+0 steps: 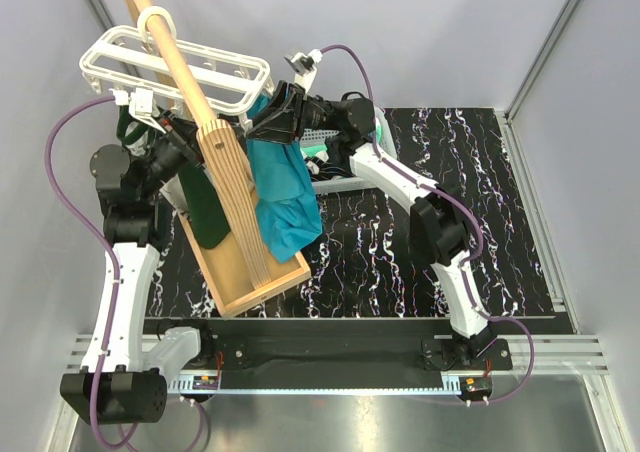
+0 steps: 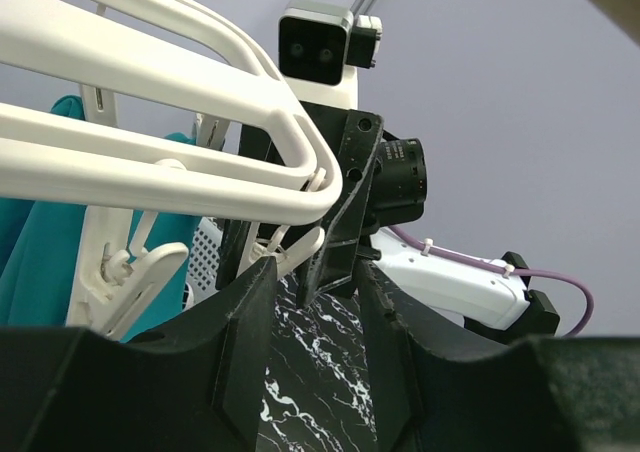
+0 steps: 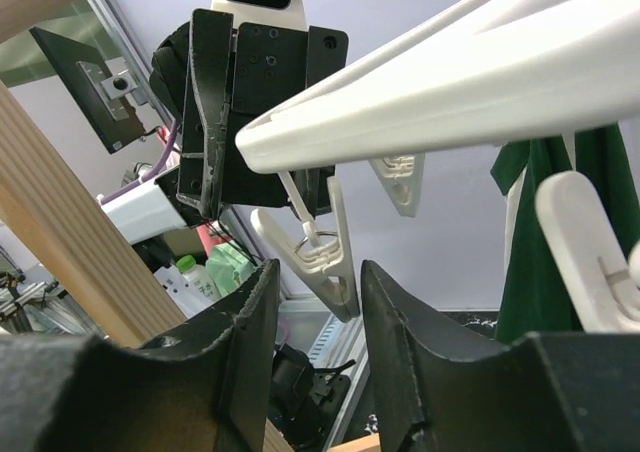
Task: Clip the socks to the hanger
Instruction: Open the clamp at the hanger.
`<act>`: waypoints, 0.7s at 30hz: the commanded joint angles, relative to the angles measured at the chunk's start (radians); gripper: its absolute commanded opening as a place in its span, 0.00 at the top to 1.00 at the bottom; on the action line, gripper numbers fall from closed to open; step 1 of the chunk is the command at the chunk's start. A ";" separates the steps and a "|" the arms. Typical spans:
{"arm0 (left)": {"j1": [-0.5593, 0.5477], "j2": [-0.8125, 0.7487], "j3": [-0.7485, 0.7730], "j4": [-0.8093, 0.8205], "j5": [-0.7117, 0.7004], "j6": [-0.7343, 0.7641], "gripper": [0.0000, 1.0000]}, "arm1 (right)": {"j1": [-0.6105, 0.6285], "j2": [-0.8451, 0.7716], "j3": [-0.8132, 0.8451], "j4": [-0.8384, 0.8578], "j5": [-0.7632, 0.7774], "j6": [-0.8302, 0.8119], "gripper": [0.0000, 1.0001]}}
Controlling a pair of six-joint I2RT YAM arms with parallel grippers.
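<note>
The white hanger (image 1: 175,67) hangs by its hook on the wooden pole (image 1: 170,52) at the back left. My left gripper (image 1: 172,150) is open and empty just below the hanger's right end; its wrist view shows the frame (image 2: 150,162) and a clip (image 2: 130,272) above the open fingers (image 2: 240,332). My right gripper (image 1: 280,112) is open at the hanger's right end. In its wrist view a white clip (image 3: 320,257) hangs just above the gap between its fingers (image 3: 250,332), not gripped. A small mint-green piece, perhaps a sock (image 1: 318,159), peeks out by the basket; the other socks are hidden.
A large teal cloth (image 1: 285,192) and a dark green garment (image 1: 205,207) hang from the hanger over the slatted wooden stand (image 1: 245,242). A light grey mesh basket (image 1: 345,180) sits behind the right arm on the black marbled table (image 1: 420,172). Grey walls enclose the table.
</note>
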 commanded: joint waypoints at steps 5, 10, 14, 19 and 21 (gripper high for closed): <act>0.003 -0.025 0.062 -0.048 0.005 0.039 0.58 | 0.011 -0.009 0.016 0.093 0.001 0.055 0.64; 0.002 -0.033 0.097 -0.157 -0.037 0.142 0.53 | 0.010 -0.037 -0.016 0.078 0.021 0.084 0.80; -0.032 -0.044 0.093 -0.190 -0.097 0.203 0.46 | 0.011 -0.072 -0.038 -0.012 0.033 0.123 0.99; -0.197 -0.047 0.097 -0.226 -0.309 0.331 0.48 | 0.010 -0.138 -0.085 -0.096 0.033 0.144 1.00; -0.236 -0.060 0.080 -0.225 -0.370 0.351 0.51 | 0.010 -0.178 -0.096 -0.190 0.038 0.124 1.00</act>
